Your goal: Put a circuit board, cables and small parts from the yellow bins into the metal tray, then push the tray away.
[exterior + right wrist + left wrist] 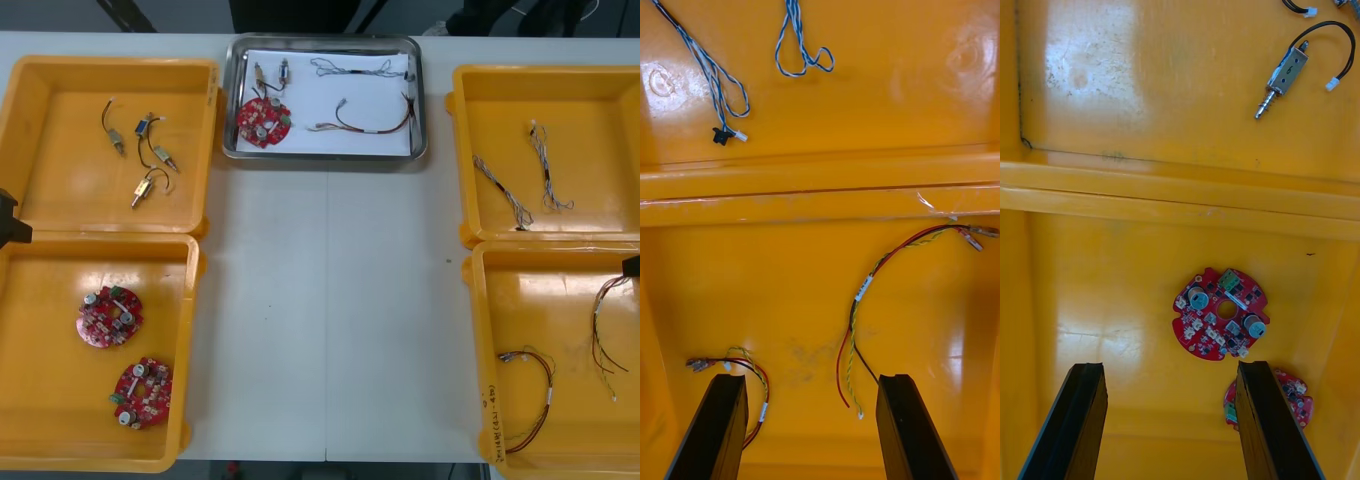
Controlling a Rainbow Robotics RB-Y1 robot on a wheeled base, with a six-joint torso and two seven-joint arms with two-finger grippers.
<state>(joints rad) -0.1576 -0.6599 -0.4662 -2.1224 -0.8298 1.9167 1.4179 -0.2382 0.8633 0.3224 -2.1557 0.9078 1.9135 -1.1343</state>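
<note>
The metal tray (pixel 421 100), white inside, lies at the table's far middle. It holds a red circuit board (pixel 263 122), two small metal parts (pixel 271 72), a thin twisted cable (pixel 360 68) and a red and yellow cable (pixel 372 120). My left gripper (pixel 1169 367) hangs open over the near left yellow bin (pixel 1097 262), short of a circuit board (pixel 1220 313); one finger partly hides a second board (pixel 1291 399). My right gripper (pixel 811 379) stands open over the near right bin (pixel 790 285), a red and yellow cable (pixel 865 289) lying just beyond its fingers.
The far left bin (pixel 60 150) holds several small metal parts (pixel 150 160). Twisted blue and white cables (pixel 545 165) lie in the far right bin (pixel 600 120). Another red and yellow cable (pixel 745 364) sits by one right finger. Bare table (pixel 330 320) stretches between the bins.
</note>
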